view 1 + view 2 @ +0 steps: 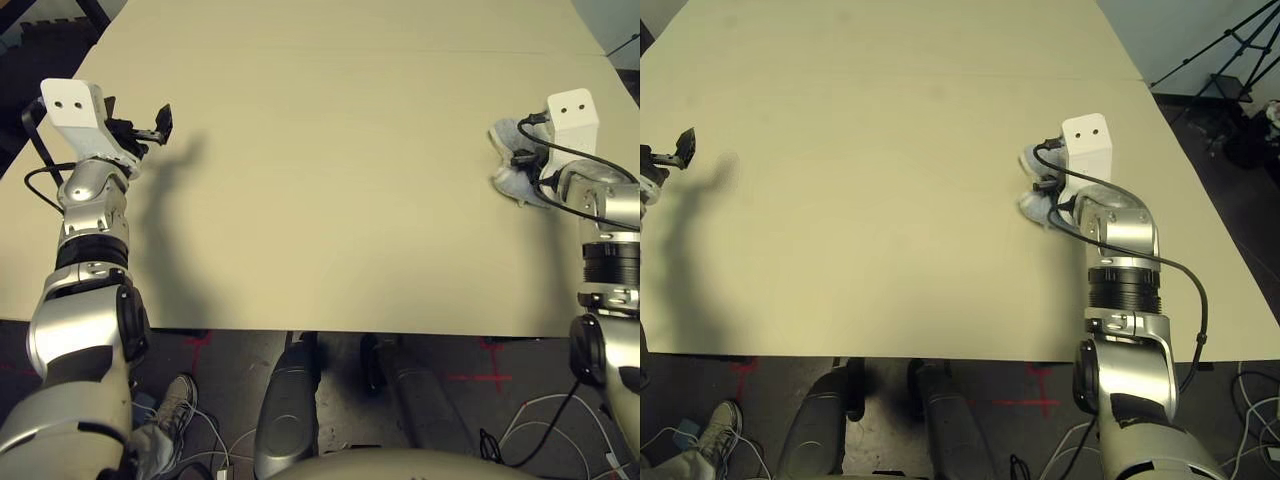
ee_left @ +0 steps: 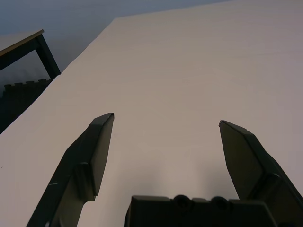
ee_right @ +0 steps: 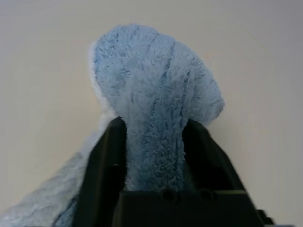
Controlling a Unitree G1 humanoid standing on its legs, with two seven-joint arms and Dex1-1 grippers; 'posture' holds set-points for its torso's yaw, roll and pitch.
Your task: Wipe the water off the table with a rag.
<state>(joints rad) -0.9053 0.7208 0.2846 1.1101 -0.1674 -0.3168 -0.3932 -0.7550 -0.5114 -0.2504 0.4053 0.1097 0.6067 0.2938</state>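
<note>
The grey-blue rag [image 3: 156, 80] lies bunched on the pale table [image 1: 330, 180] near its right side. My right gripper [image 3: 154, 125] is shut on the rag, and a fold of cloth fills the gap between its black fingers [image 3: 102, 156]. From the head, the rag [image 1: 508, 150] shows just left of the right wrist's white bracket. My left gripper [image 1: 160, 122] hovers open over the table's left part, its fingers [image 2: 94, 151] wide apart with nothing between them. The water is out of view.
A thin seam [image 1: 350, 52] crosses the far part of the table. A dark stand [image 2: 28, 45] is off the left edge and a tripod [image 1: 1230, 60] off the far right. A person's shoe [image 1: 175, 400] and cables lie on the floor below the front edge.
</note>
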